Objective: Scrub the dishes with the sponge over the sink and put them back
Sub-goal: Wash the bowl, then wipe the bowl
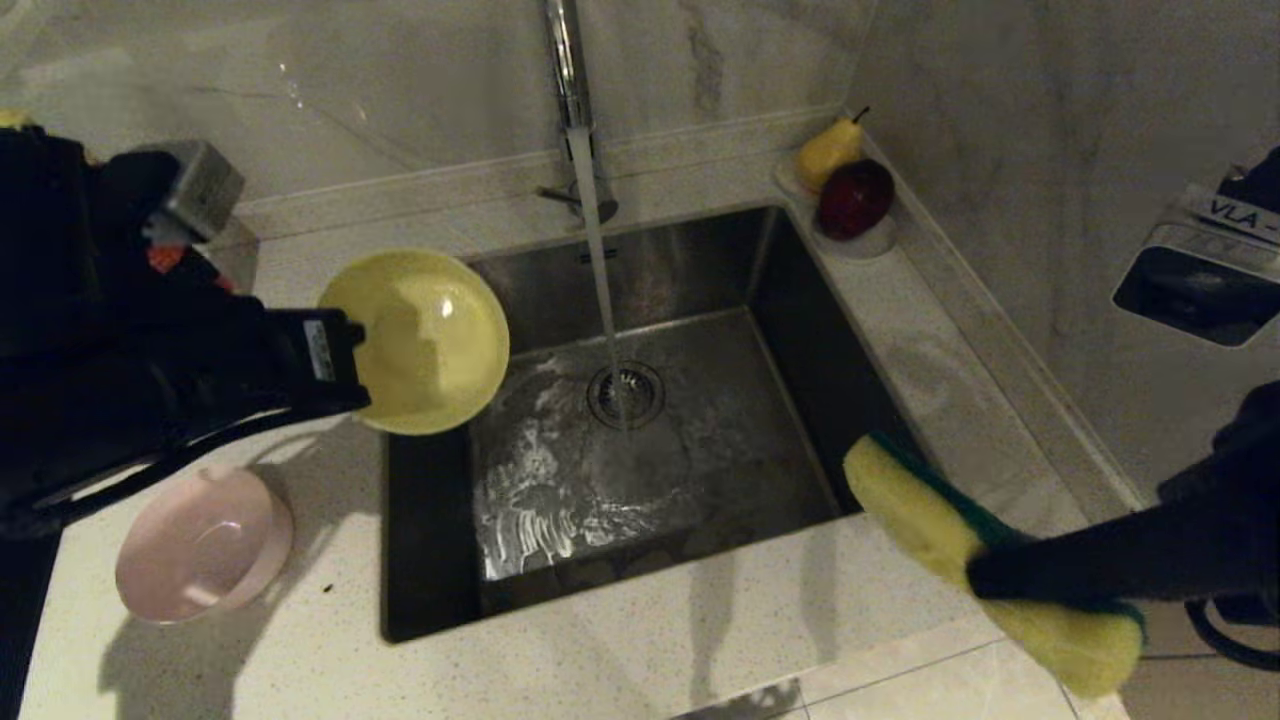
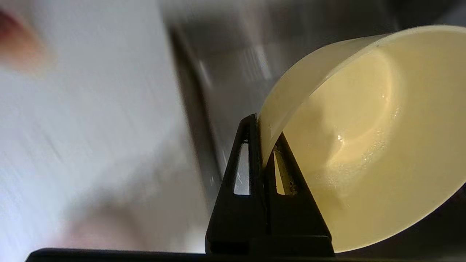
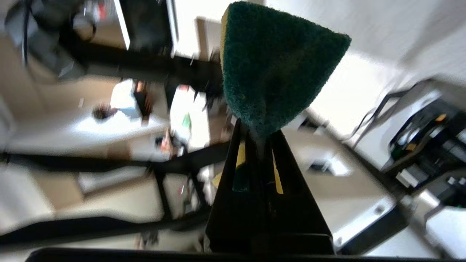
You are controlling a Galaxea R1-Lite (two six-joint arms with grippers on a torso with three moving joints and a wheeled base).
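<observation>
- The left gripper (image 1: 352, 372) held the yellow bowl (image 1: 420, 340) by its rim, jaws clamped on the thin wall, one finger inside and one outside, as the left wrist view showed.
- The bowl hung tilted on its side above the left rear corner of the sink (image 1: 800, 330), its hollow facing up towards the head camera, apart from the running stream of water (image 1: 600, 260) below the tap (image 1: 568, 70).
- The right gripper (image 1: 985, 575) had its jaws clamped on the sponge (image 1: 930, 520), which stuck out over the worktop (image 1: 600, 650) at the sink's front right corner.
- The basin between bowl and sponge lay open, with only the drain strainer (image 1: 626, 393) and wet streaks on its floor.
- The sponge showed yellow foam towards the camera and a dark green scouring face on its far side.
- The pink bowl (image 1: 205, 540) sat on the worktop left of the sink.
- A pear (image 1: 828, 150) and a red apple (image 1: 855, 197) rested on a white dish (image 1: 875, 240) at the back right corner.
</observation>
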